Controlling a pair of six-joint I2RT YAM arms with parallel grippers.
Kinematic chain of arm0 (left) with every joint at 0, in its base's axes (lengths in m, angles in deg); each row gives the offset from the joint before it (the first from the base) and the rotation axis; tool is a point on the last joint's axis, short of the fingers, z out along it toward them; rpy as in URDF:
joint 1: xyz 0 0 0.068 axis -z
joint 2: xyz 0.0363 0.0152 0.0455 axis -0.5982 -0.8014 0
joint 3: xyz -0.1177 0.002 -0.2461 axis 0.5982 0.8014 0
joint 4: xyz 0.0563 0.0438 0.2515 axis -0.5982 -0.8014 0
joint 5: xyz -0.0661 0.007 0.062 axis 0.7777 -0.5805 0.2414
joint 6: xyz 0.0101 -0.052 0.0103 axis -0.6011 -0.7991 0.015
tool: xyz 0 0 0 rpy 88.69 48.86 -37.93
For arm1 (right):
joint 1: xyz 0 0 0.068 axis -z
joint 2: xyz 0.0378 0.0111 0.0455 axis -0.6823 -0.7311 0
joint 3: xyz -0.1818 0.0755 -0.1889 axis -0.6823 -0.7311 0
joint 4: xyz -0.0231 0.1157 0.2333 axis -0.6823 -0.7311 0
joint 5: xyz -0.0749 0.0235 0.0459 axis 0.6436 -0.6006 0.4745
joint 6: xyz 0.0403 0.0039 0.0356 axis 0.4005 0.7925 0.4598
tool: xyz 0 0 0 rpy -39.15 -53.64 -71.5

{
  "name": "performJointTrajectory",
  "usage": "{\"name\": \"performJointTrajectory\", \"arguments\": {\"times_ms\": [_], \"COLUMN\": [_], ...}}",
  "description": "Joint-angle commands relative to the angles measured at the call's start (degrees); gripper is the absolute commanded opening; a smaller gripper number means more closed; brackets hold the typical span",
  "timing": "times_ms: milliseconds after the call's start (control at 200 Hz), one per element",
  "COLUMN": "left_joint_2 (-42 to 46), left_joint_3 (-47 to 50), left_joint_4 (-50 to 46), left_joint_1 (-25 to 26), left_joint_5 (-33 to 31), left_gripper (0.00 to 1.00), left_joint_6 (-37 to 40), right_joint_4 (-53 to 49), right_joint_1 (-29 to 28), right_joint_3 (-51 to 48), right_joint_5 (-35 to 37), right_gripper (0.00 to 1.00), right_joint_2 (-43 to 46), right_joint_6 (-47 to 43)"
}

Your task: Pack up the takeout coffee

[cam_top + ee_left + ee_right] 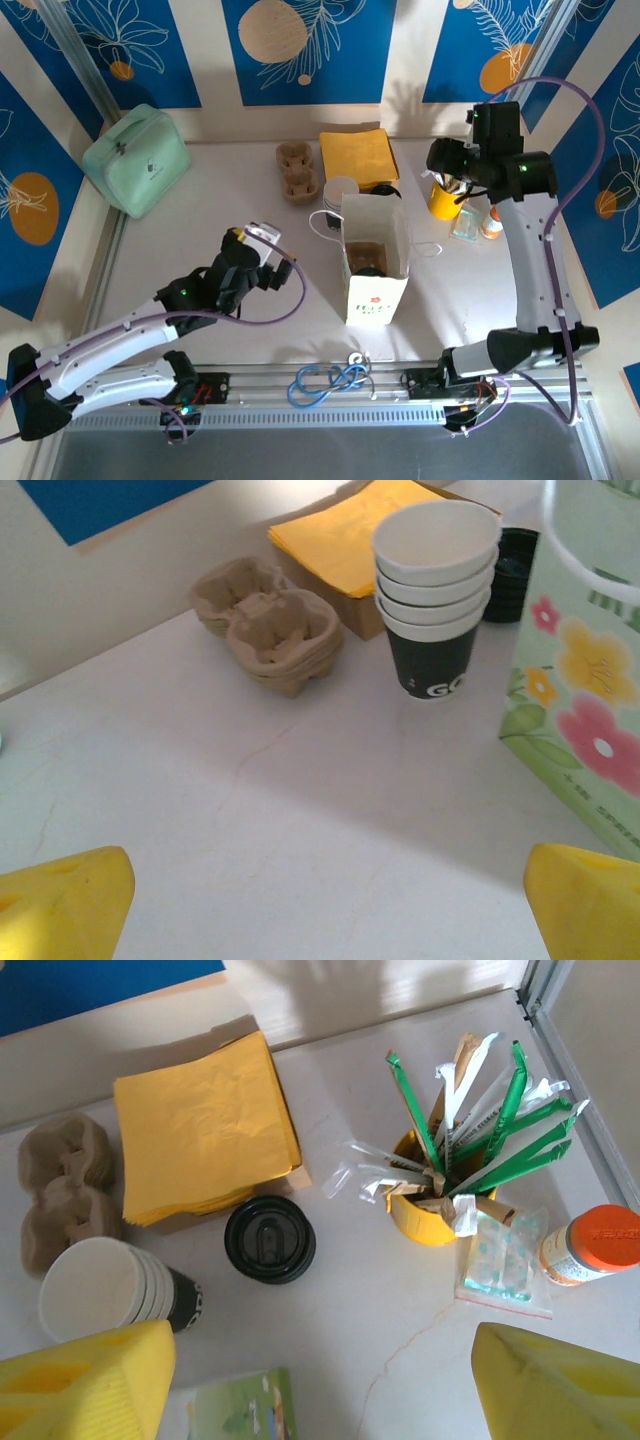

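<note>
Flowered paper bag (375, 262) seems to hold something brown; yellow paper napkins (205, 1125) lie outside; left gripper (325, 895) and right gripper (320, 1380) gape empty.

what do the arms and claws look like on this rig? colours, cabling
Left arm and right arm: white shells, black joints, green status lights, a purple cable looping along each. Left claw and right claw have blocky yellow fingers.

The scene is lit brightly and evenly; only soft shadows are cast on the surface (190, 240). The lower corners of the wrist views are blurred.
</note>
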Motion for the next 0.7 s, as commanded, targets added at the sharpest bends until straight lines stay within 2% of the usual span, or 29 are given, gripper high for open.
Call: {"name": "performJointTrajectory", "arguments": {"times_ms": [0, 205, 490, 695], "left_joint_2": [0.36, -1.41, -4.81, -5.22], "left_joint_3": [-1.92, -2.18, -1.92, -1.86], "left_joint_4": [-1.64, -0.67, 1.83, 1.78], "left_joint_1": [-2.04, -4.45, -4.82, -4.91], "left_joint_5": [-0.33, 2.49, 4.84, 4.76], "left_gripper": [0.99, 1.0, 0.99, 1.0], "left_joint_6": [0.09, 0.16, -0.59, -0.81], "right_joint_4": [2.96, 3.42, 2.97, 4.38], "right_joint_1": [0.55, 0.68, 1.47, 2.68], "right_joint_3": [1.06, 2.57, 4.08, 4.42], "right_joint_5": [-1.08, -0.09, 1.66, -0.02], "right_gripper": [0.76, 0.71, 0.63, 0.55], "right_joint_2": [-3.5, -9.13, -14.04, -16.75], "right_joint_6": [-0.86, -2.83, -5.25, -6.49]}}
